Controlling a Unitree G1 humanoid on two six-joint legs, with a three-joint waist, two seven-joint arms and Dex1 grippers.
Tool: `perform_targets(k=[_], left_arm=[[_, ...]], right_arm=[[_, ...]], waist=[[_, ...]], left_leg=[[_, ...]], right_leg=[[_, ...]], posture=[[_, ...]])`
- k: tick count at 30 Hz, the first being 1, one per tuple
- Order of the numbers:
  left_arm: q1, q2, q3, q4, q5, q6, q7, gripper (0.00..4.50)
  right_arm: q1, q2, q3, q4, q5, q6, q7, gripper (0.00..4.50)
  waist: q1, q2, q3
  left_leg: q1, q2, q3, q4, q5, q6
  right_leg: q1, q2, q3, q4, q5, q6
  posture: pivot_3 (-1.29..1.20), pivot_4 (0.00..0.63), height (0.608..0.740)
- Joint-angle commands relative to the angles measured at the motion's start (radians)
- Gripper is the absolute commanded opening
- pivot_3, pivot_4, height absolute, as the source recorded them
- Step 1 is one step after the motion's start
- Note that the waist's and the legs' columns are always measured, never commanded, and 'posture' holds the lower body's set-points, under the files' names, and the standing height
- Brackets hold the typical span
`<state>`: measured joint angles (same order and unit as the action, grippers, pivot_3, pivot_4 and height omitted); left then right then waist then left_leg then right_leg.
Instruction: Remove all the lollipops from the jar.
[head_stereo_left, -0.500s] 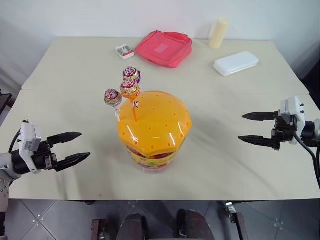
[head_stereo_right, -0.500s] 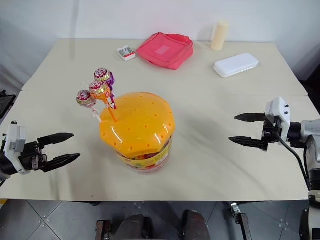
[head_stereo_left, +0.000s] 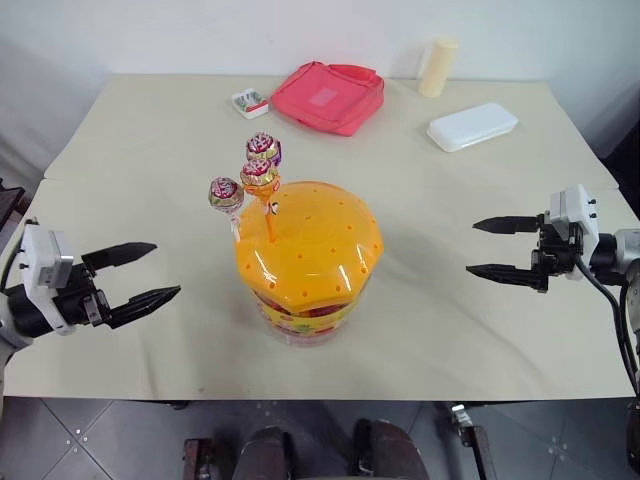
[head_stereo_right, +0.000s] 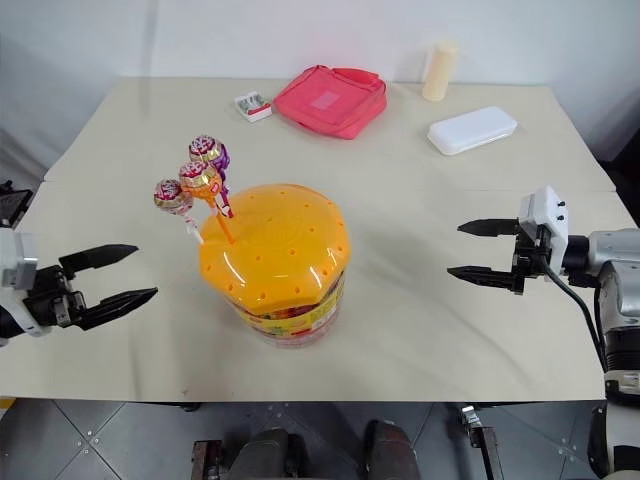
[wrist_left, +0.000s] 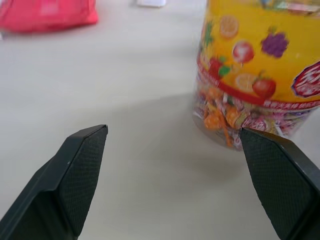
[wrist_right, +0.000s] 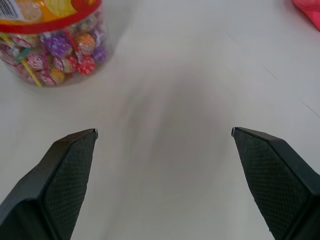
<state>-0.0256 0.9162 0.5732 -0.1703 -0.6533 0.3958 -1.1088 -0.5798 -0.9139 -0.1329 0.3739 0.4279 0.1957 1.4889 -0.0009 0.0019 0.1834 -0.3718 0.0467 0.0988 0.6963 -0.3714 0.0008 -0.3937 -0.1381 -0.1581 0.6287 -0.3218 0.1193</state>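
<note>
Three lollipops are standing in the jar; I'm holding left gripper and right gripper spread wide, empty.

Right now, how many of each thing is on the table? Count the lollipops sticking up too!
Lollipops standing in the lid: 3
Jar: 1
Pink bag: 1
White case: 1
Cream cylinder: 1
Small box: 1
Total: 8

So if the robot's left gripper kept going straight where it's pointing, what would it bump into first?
Probably the jar. The left gripper, jaws open, points across the table toward its lower wall, with nothing between them.
</note>
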Motion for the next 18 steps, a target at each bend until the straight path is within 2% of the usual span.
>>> perform_targets(k=[1,7,11,18], left_arm=[[-0.122,0.046,0.038,-0.076,-0.096,0.107,0.109,4.46],[-0.311,0.063,-0.049,-0.102,-0.215,0.157,0.033,4.46],[-0.421,0.063,-0.124,-0.107,-0.309,0.192,-0.07,4.46],[-0.488,0.035,-0.269,-0.094,-0.297,0.193,-0.196,4.46]], right_arm=[[0.002,0.009,-0.032,-0.136,0.072,0.023,0.014,4.5],[0.113,-0.015,-0.09,-0.389,0.192,0.15,-0.024,4.5],[0.145,-0.016,-0.128,-0.465,0.222,0.172,-0.069,4.5],[0.183,-0.015,-0.174,-0.511,0.222,0.176,-0.131,4.5]], waist=[[0.005,0.0,0.0],[0.012,0.0,0.0],[0.016,0.0,0.0],[0.018,0.0,0.0]], left_leg=[[-0.001,0.0,-0.001,0.0,0.0,0.0],[-0.001,-0.001,-0.002,0.001,0.0,0.0],[-0.001,-0.001,-0.001,0.002,-0.001,0.0],[0.0,0.0,0.0,0.002,-0.001,0.0]], right_leg=[[0.0,0.0,0.0,0.0,0.0,0.0],[0.001,0.0,0.0,0.001,0.0,0.0],[0.0,0.0,0.0,0.001,0.0,0.0],[0.0,0.002,0.002,0.001,0.0,0.0]], posture=[[0.0,0.15,0.74],[0.0,0.15,0.74],[0.0,0.15,0.74],[0.0,0.15,0.74]])
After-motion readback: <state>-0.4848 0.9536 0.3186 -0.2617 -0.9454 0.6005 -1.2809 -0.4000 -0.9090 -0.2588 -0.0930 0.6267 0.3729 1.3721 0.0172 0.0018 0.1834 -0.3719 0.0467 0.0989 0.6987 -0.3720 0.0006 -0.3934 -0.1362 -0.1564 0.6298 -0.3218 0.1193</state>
